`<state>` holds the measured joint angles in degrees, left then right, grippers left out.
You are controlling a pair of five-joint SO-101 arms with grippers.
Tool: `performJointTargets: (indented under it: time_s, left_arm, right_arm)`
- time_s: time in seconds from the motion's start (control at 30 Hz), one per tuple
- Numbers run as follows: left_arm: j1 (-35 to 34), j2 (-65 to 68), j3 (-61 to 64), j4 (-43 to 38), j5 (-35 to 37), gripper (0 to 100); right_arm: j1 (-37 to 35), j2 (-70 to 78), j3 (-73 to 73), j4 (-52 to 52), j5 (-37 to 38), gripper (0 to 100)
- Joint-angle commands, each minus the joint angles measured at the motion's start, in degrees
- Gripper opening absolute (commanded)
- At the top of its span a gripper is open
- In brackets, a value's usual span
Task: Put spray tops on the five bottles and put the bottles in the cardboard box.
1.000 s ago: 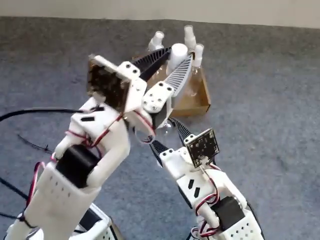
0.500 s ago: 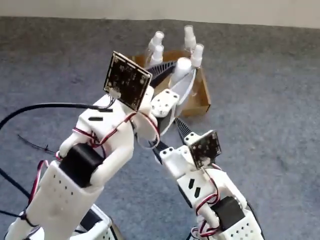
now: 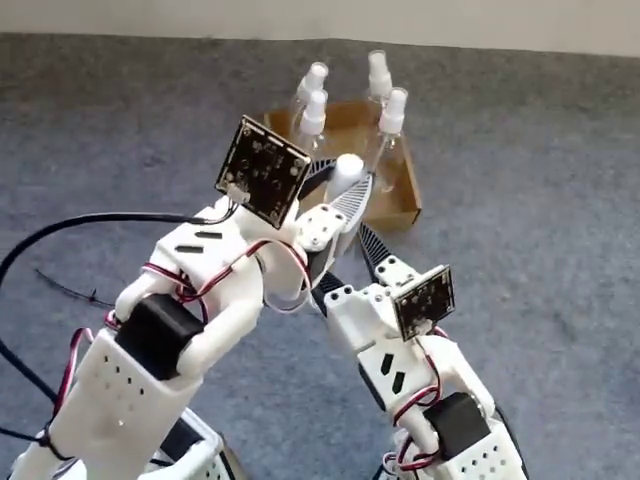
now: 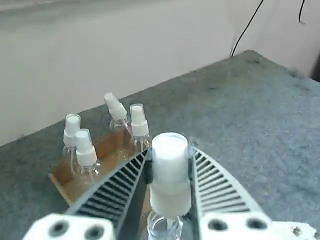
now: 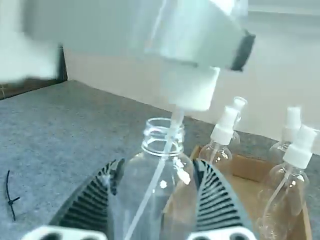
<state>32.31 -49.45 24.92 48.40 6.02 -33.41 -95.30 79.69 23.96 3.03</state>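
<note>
At this moment the left gripper (image 4: 170, 159) was closed on the last spray top (image 4: 170, 175), its two fingers pressing the white cap from both sides. The right gripper (image 5: 159, 186) was closed around the open bottle (image 5: 152, 195) and held it upright, just in front of the cardboard box (image 3: 405, 208). The cap hung a little above the neck without touching it. The thin dip tube (image 5: 169, 137) went down through the opening, slightly slanted, as I saw from the right wrist view.

For this step I judged that the main care was alignment. I would bring the cap straight over the neck before lowering, so that the tube does not catch on the rim or bend, and so that the cap meets the neck flat and not tilted. The right gripper should hold firm, because the clear bottle looked light and smooth and could turn in the fingers when the cap is pressed or twisted. I would also lower slowly — a push from the side could tip the bottle toward the box.

I counted the things. There were five bottles in all — the four boxed bottles (image 4: 86, 170) and the one in the right gripper. There were five spray tops, four fitted on the boxed bottles and one in the left gripper. There was one box, and there were two grippers.
</note>
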Motion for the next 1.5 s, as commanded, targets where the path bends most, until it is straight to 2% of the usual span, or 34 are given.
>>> performJointTargets:
  time_s: [0.0, 0.33, 0.43, 0.63, 0.93, 1.23, 1.47]
  left_arm:
    - [-0.9, -1.2, -1.2, 5.3, 0.2, 16]
    - [-1.2, -0.7, -12.7, 8.5, 0.1, 16]
    - [-3.6, -0.5, -15.4, 8.4, -2.0, 16]
    - [-4.4, -0.6, -13.0, 8.8, -4.7, 16]
    - [-4.4, -1.0, -1.8, 8.4, -7.2, 16]
    - [-7.7, -0.7, -10.9, 8.8, -7.2, 16]
    - [-11.3, -0.6, -6.1, 8.4, -7.7, 16]
  right_arm:
    - [1.0, -0.7, -1.1, -1.8, -0.6, 0.4]
    - [0.9, -0.7, -0.7, -1.8, -0.6, 0.4]
    - [0.9, -0.7, -0.7, -1.8, -0.6, 0.4]
    - [1.0, -0.7, -1.0, -1.7, -0.6, 0.4]
    - [1.1, -0.7, -1.0, -1.6, -0.6, 0.4]
    - [1.1, -0.7, -0.7, -1.6, -0.6, 0.4]
    - [1.1, -0.7, -1.0, -1.6, -0.6, 0.4]
